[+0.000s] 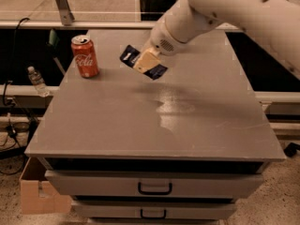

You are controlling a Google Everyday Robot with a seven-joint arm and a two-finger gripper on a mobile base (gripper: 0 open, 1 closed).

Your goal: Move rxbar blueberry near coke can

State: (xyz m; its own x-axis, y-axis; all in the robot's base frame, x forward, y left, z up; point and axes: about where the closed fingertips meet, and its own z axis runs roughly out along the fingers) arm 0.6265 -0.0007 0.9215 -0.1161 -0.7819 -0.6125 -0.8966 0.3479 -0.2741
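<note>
- Jaws are clamped across the middle of the rxbar blueberry [128,56], so both ends of the wrapper stick out on either side of the gripper [146,63].
- I hold the bar by its flat faces. That grip suits a thin, oblong pack and leaves its long edges free for set-down.
- I read the gripper as hanging above the table [140,130], toward the far edge and left of centre. The bar is tilted and appears clear of the surface.
- The coke can [85,56] stands upright near the far left corner. The bar is near it on its right, not touching.
- I judge that lowering and release remain.
- Materials:
  - The wrapper is dark navy film, probably pliable.
  - The can is a rigid red cylinder with a silver top.
  - The tabletop is smooth grey with a dull sheen.
</note>
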